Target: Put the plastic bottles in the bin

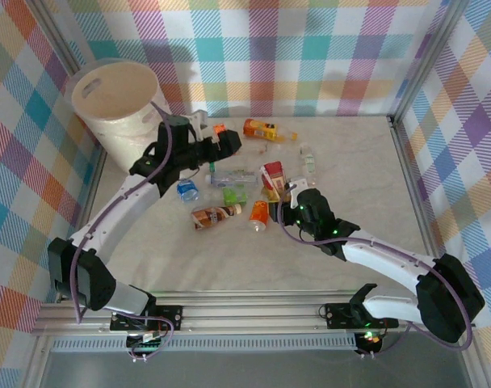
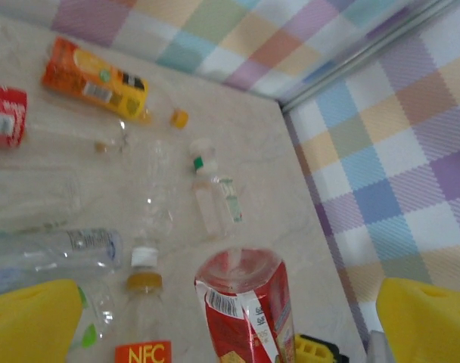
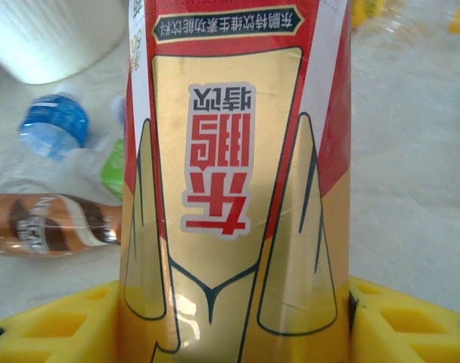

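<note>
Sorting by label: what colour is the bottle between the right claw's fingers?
Red and gold bottle, best in right wrist view.

The bottles (image 1: 229, 176) are seen as clear glossy plastic; the red-and-gold bottle (image 3: 237, 174) is wrapped in shiny film. The bin (image 1: 116, 133) is matt ribbed plastic, the table (image 1: 350, 186) smooth, marbled.
</note>
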